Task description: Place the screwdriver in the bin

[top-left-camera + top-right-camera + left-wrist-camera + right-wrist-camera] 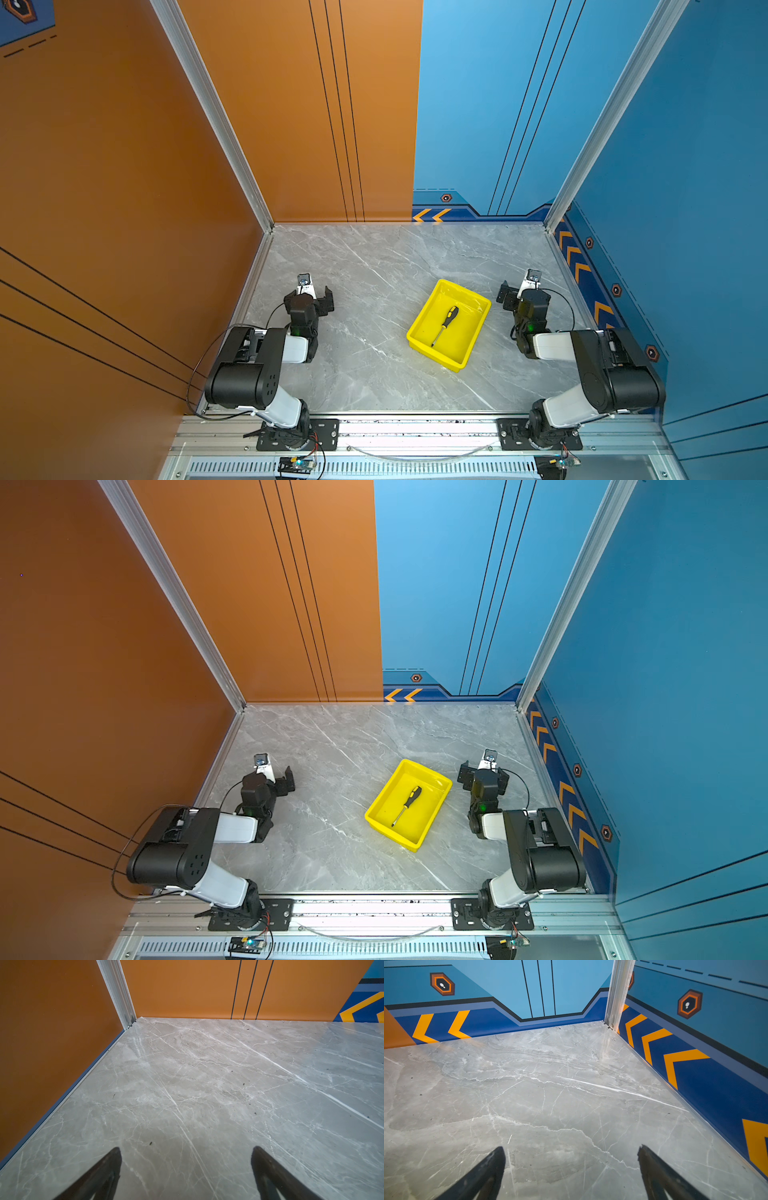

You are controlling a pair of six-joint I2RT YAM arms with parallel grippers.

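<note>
The screwdriver (444, 326) (407, 806), with its yellow-and-black handle and thin shaft, lies flat inside the yellow bin (432, 352) (390, 833) right of the table's middle in both top views. My left gripper (311, 297) (272, 779) (186, 1149) hovers over bare marble far to the bin's left, open and empty. To the right of the bin, a short gap away, my right gripper (521, 293) (482, 775) (571, 1148) is also open with nothing between its fingers. Neither wrist view shows the bin or the screwdriver.
Orange walls (124, 187) close the left and back left, and blue walls (685, 187) close the back right and right. Aluminium corner posts (216, 124) stand at the back corners. Both arm bases sit on the front rail (415, 432).
</note>
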